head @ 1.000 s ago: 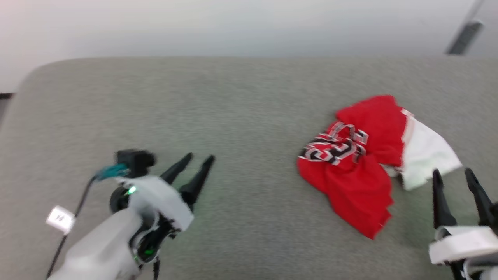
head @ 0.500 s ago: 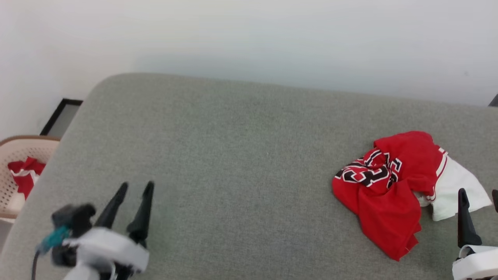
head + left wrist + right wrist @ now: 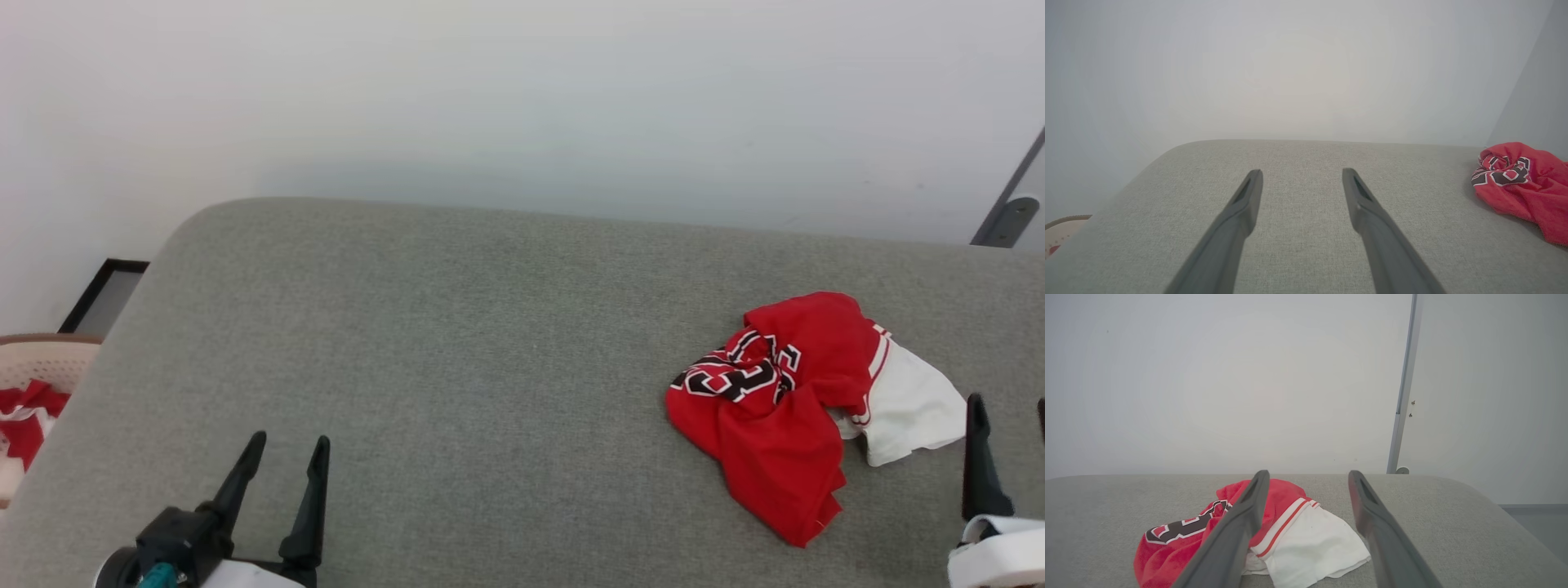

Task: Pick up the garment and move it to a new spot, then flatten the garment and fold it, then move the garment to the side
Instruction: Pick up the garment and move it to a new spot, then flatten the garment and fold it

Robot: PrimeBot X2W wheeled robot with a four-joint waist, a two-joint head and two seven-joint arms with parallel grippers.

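The garment (image 3: 780, 425) lies crumpled on the right part of the grey padded table (image 3: 490, 367): red cloth with black, white-outlined lettering and a white sleeve (image 3: 906, 408) on its right side. My right gripper (image 3: 1009, 404) is open just right of the sleeve, at the picture's edge, with nothing held. In the right wrist view the garment (image 3: 1167, 547) lies just beyond and left of the open right gripper (image 3: 1309, 473), the white sleeve (image 3: 1314, 535) between its fingers' lines. My left gripper (image 3: 291, 441) stands open and empty at the lower left, far from the garment (image 3: 1523, 183), over bare table (image 3: 1301, 172).
A pale perforated basket (image 3: 45, 359) holding red and white cloth (image 3: 24, 412) stands off the table's left edge, with a black-framed panel (image 3: 102, 290) behind it. A white wall runs behind the table. A grey post (image 3: 1008, 216) rises at the far right.
The head camera has shifted, so the whole picture moved. My left gripper has drawn back toward the table's near left. The garment lies as before, and both grippers stay open.
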